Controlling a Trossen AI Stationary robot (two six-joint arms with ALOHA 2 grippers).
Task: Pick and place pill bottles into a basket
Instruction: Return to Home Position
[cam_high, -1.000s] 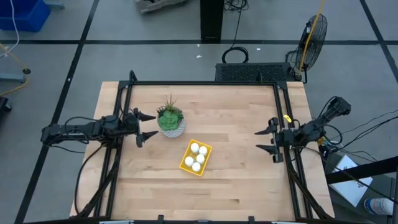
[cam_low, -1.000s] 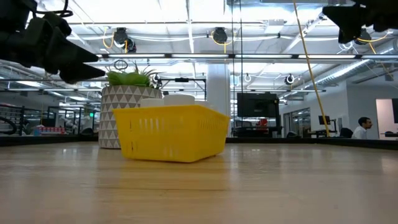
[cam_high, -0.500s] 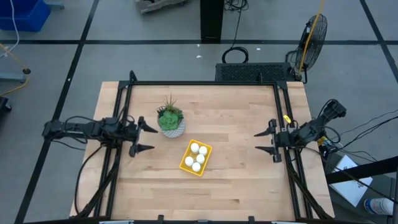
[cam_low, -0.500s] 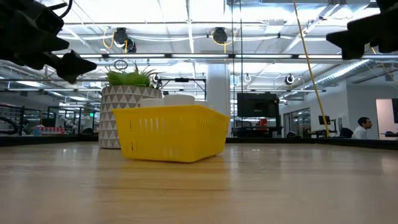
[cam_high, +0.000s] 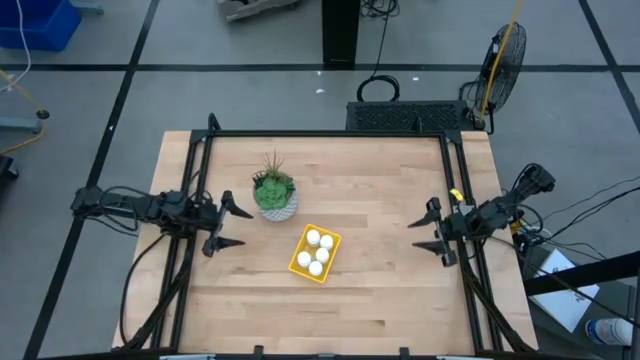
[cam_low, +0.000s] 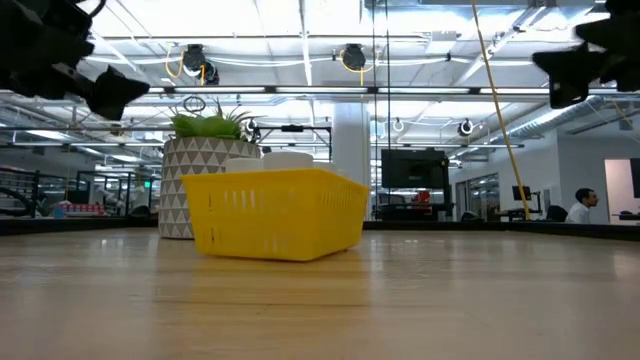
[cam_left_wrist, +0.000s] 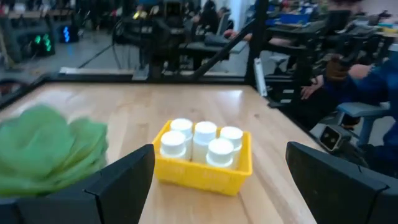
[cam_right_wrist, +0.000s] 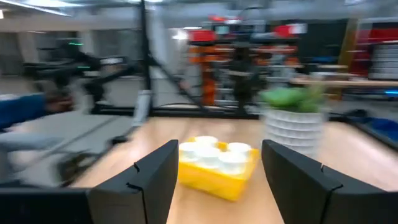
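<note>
The yellow basket (cam_high: 315, 253) stands on the wooden table near its middle, with several white pill bottles (cam_high: 316, 252) upright inside it; it also shows in the left wrist view (cam_left_wrist: 204, 170) and the right wrist view (cam_right_wrist: 219, 168). My left gripper (cam_high: 228, 226) is open and empty above the table's left part, left of the basket. My right gripper (cam_high: 430, 234) is open and empty above the table's right edge.
A white patterned pot with a green plant (cam_high: 274, 194) stands just beyond the basket toward the far left. A black frame (cam_high: 330, 135) runs along the table's edges. A person (cam_low: 579, 205) sits in the room beyond the table.
My left gripper has drawn back toward the table's near edge, away from the plant pot. My right gripper has shifted slightly toward the near edge. Both stay open. The basket and bottles have kept still.
</note>
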